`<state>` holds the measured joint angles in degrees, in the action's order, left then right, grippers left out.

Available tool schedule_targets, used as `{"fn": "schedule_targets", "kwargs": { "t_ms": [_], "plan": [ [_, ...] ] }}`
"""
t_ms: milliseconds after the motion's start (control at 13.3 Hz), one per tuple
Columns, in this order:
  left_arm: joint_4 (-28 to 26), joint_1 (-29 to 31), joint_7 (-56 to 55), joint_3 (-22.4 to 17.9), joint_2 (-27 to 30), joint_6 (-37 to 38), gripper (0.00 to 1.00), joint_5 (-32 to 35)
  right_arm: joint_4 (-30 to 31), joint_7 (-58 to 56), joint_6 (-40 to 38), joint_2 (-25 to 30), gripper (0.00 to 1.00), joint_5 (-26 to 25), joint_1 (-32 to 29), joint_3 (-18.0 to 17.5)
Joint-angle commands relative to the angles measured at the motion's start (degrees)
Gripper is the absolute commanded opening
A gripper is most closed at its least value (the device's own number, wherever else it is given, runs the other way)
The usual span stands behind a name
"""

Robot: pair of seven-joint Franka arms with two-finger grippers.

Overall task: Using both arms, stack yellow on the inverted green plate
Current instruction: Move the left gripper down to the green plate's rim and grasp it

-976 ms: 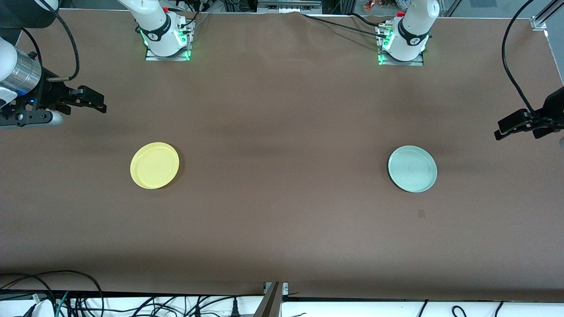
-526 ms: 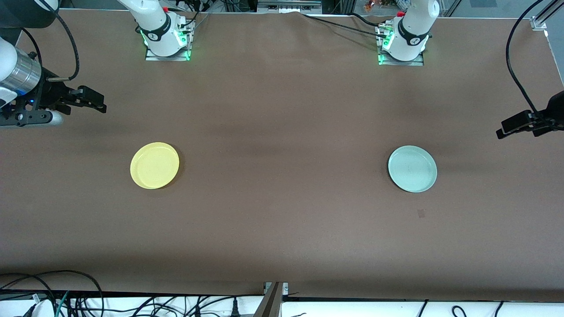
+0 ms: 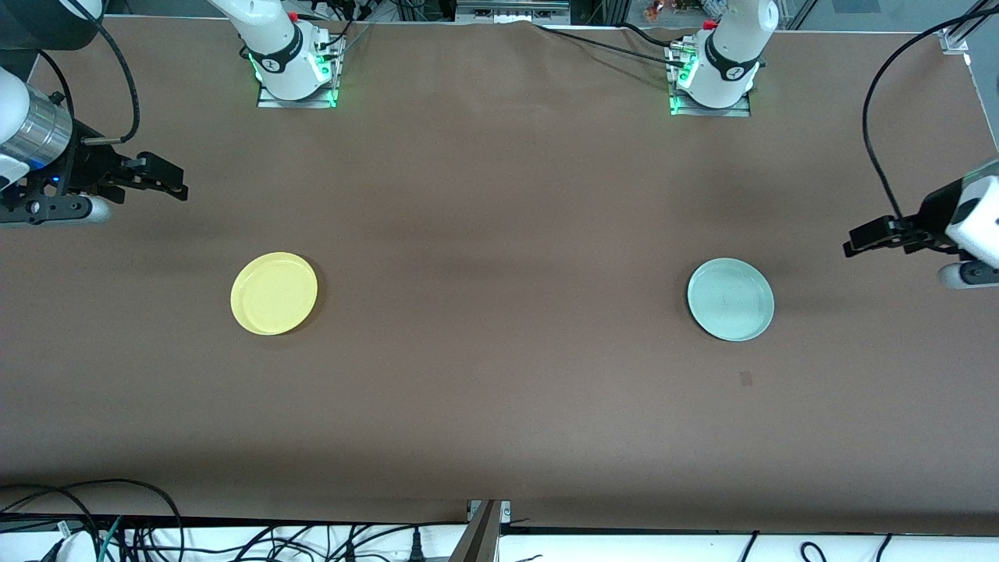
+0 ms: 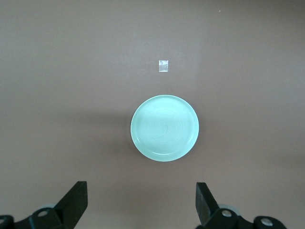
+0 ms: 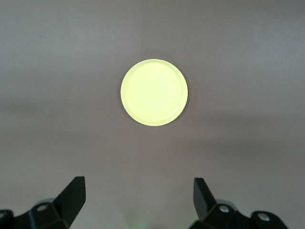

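The yellow plate [image 3: 274, 293] lies rim up on the brown table toward the right arm's end; it also shows in the right wrist view [image 5: 154, 92]. The pale green plate [image 3: 730, 300] lies rim up toward the left arm's end and shows in the left wrist view [image 4: 165, 128]. My right gripper [image 3: 181, 186] is open and empty, up in the air at the table's end, apart from the yellow plate. My left gripper [image 3: 851, 248] is open and empty, over the table beside the green plate. The wrist views show each gripper's own jaws wide apart: left [image 4: 141, 202], right [image 5: 139, 198].
A small square mark [image 3: 746, 378] lies on the table a little nearer the front camera than the green plate; it shows in the left wrist view [image 4: 163, 66]. Cables [image 3: 156, 531] run along the table's front edge. The arm bases [image 3: 293, 74] stand at the back.
My left gripper has moved in from the table's end toward the green plate. My right gripper has held still. Both plates have not moved.
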<state>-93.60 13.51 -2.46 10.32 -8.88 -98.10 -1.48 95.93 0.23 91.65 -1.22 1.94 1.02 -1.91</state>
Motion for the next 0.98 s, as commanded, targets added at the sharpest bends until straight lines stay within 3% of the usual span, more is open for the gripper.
{"fn": "schedule_targets", "kwargs": {
  "t_ms": [0,601,901],
  "plan": [
    [-7.54,0.29,0.61,2.67,1.58,-5.85,1.00,4.54,-0.39,0.73,-0.68,-0.01,1.00,0.25,0.12,0.15],
    [-18.10,2.48,0.70,2.86,1.06,-21.85,1.00,4.99,-0.30,0.73,-0.94,0.07,1.00,0.25,0.12,0.06],
    [-24.60,4.24,0.96,2.77,-2.53,-35.55,1.00,4.99,-0.30,0.73,-0.86,-0.01,1.00,0.25,0.12,0.15]
  ]
}}
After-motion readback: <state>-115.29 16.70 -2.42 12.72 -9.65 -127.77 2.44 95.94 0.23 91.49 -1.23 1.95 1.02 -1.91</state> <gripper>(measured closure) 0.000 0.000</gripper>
